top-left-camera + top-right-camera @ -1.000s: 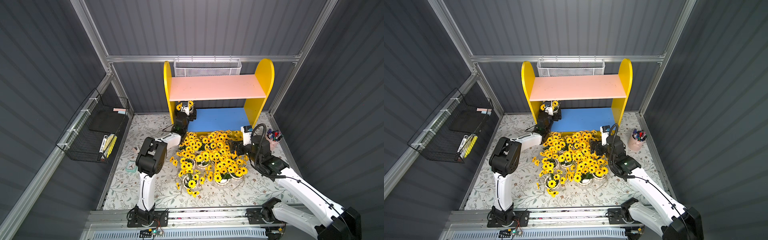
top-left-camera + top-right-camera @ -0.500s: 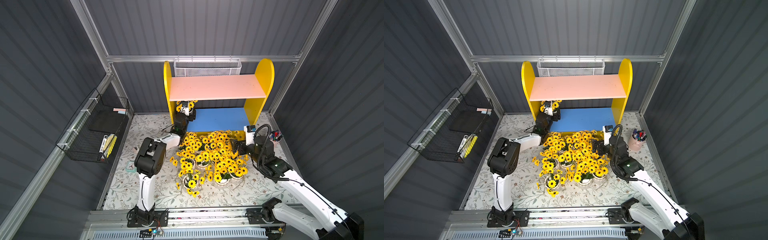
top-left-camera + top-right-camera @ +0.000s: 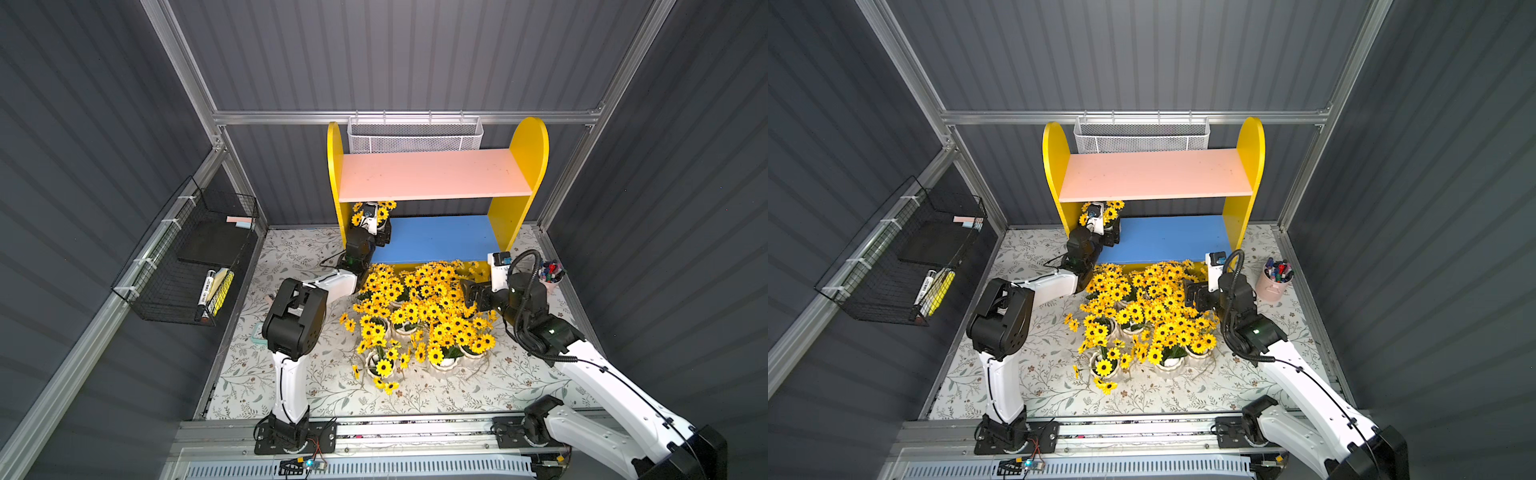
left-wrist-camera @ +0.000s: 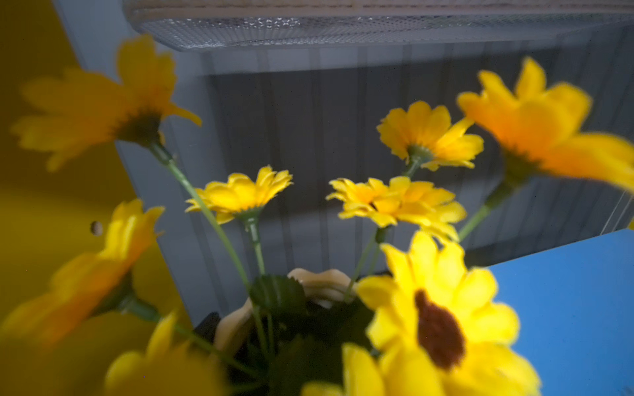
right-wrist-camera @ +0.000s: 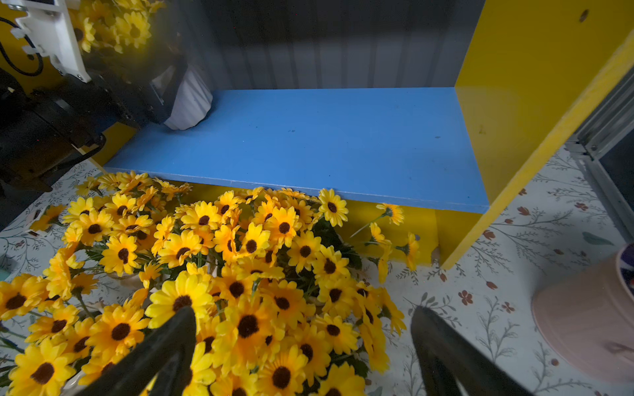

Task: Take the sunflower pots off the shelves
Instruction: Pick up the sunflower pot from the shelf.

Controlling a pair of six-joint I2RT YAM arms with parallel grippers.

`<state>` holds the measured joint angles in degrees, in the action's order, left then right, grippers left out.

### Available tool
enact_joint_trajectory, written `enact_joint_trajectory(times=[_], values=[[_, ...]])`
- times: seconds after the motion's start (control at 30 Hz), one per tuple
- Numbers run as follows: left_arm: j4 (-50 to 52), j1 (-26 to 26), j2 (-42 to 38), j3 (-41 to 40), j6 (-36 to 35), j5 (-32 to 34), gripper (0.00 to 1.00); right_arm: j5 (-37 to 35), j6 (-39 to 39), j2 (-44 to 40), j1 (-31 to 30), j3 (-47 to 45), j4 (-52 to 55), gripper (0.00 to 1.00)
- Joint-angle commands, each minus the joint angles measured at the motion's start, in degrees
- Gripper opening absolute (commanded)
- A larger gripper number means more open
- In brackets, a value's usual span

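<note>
One sunflower pot (image 5: 192,103) stands tilted at the left end of the blue lower board (image 3: 436,239) of the shelves. My left gripper (image 3: 380,232) reaches in under the pink upper board (image 3: 432,174) and is shut on this white ribbed pot. In the left wrist view its rim (image 4: 322,281) and blooms fill the picture. Several sunflower pots (image 3: 415,307) crowd the flowered table in front of the shelves. My right gripper (image 5: 302,319) hangs open over the right side of that cluster, holding nothing. The pink board is bare.
A pink cup of pens (image 3: 550,276) stands right of my right arm, near the yellow side panel (image 5: 514,103). A black wire basket (image 3: 195,257) hangs on the left wall. A white mesh basket (image 3: 415,135) hangs behind the shelves.
My right arm stays to the right of the flower cluster, jaws still wide. The left gripper stays at the pot on the blue board.
</note>
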<state>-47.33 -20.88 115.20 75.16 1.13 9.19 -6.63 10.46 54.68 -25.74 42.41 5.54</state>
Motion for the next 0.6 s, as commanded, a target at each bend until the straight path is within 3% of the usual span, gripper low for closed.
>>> enact_joint_trajectory(times=[0.0,0.57], values=[[1.6,0.3,-3.4,-1.1,0.9,-3.1,0.0,-0.4,-0.1,-0.3,0.3,-0.6,-1.3,0.99],[0.6,0.0,-9.8,-8.4,3.2,-12.5,0.0,-1.2,0.2,-0.8,0.8,-1.8,-1.9,0.99]])
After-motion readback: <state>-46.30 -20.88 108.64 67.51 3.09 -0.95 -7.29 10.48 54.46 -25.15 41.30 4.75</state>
